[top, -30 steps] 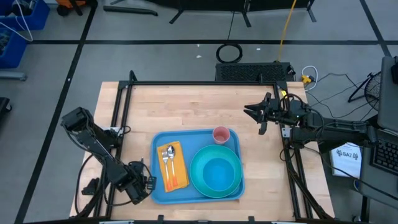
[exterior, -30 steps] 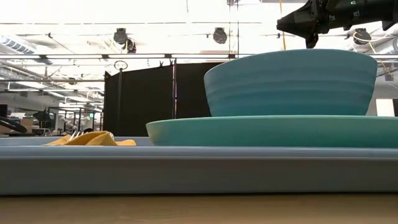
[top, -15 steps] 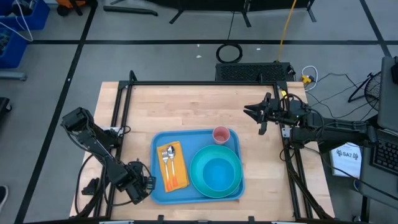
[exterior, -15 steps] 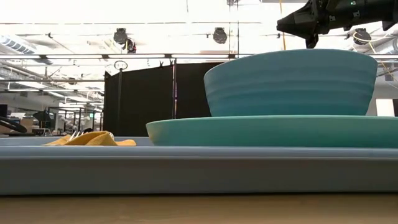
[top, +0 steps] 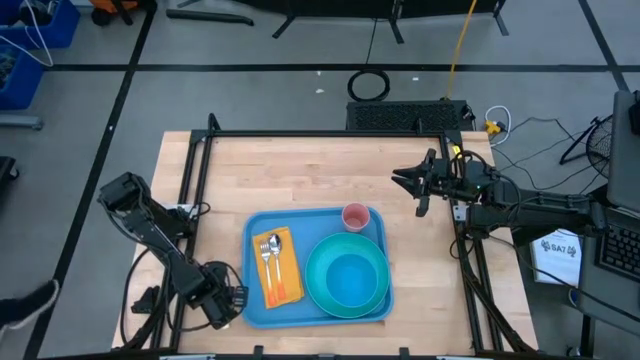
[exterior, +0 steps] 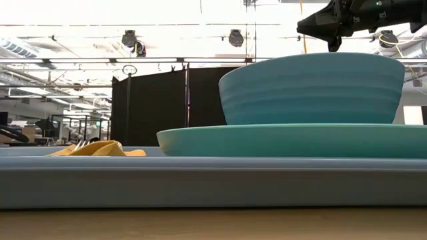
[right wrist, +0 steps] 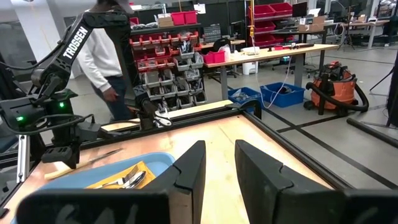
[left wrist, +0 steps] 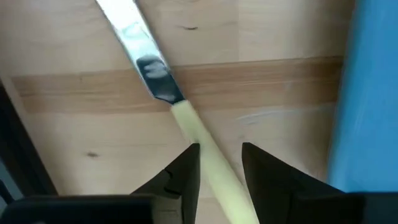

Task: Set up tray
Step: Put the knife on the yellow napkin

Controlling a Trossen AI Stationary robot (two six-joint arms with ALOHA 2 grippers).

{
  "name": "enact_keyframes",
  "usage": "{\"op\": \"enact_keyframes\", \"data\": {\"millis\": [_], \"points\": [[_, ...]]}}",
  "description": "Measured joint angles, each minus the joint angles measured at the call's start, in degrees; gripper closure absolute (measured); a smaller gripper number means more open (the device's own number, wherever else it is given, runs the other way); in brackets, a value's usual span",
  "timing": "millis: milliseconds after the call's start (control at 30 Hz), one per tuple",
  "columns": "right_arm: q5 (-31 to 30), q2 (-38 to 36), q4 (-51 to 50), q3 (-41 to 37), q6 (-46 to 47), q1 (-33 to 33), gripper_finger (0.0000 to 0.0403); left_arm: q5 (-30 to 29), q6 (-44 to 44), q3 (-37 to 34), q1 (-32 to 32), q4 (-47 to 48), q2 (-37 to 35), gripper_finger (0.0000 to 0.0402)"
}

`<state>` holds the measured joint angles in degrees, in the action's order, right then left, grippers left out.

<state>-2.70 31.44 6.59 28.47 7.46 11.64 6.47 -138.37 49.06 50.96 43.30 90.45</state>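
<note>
On the wooden table (top: 300, 170), toward its near edge, lay the tray (top: 262, 305), carrying a teal plate (top: 318, 290) with a blue bowl (top: 350, 280), a pink cup (top: 355, 216) and cutlery on a yellow napkin (top: 285, 282). Left gripper (left wrist: 220, 165): just beside the tray's left rim, fingers parted either side of a knife (left wrist: 186, 121). Right gripper (top: 405, 180): raised above the table's right side, narrowly parted, empty.

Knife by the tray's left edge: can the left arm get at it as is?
Probably yes. The left gripper already straddles the knife handle with jaws apart; bare table surrounds it, and the tray rim sits off to one side.
</note>
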Motion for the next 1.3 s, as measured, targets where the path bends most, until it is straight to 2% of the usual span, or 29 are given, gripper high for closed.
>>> {"op": "enact_keyframes", "data": {"millis": [267,600,800,1033,1167,1300], "points": [[0.0,0.0,0.0,0.0,-0.1,0.0,0.0325,0.1,-0.2,2.1,-0.2,0.4,-0.3,0.0277],[0.0,0.1,-2.3,0.0,-0.2,0.0,0.0325,3.1,-1.2,3.1,-0.4,3.3,-0.3,0.0279],[0.0,0.1,-1.8,0.0,-0.2,0.0,0.0325,2.5,-1.1,2.7,-1.2,2.4,-0.3,0.0309],[0.6,0.1,-1.7,0.0,-0.2,0.0,0.0325,3.1,-0.6,0.6,-1.2,-3.2,0.7,0.0338],[1.5,0.1,-1.7,0.0,-0.5,0.0,0.0325,3.4,-0.3,0.6,-1.2,-4.0,0.7,0.0331],[1.5,0.1,-1.7,0.0,-0.6,0.0,0.0325,1.8,-0.2,0.6,-1.2,-5.6,0.7,0.0302]]}}
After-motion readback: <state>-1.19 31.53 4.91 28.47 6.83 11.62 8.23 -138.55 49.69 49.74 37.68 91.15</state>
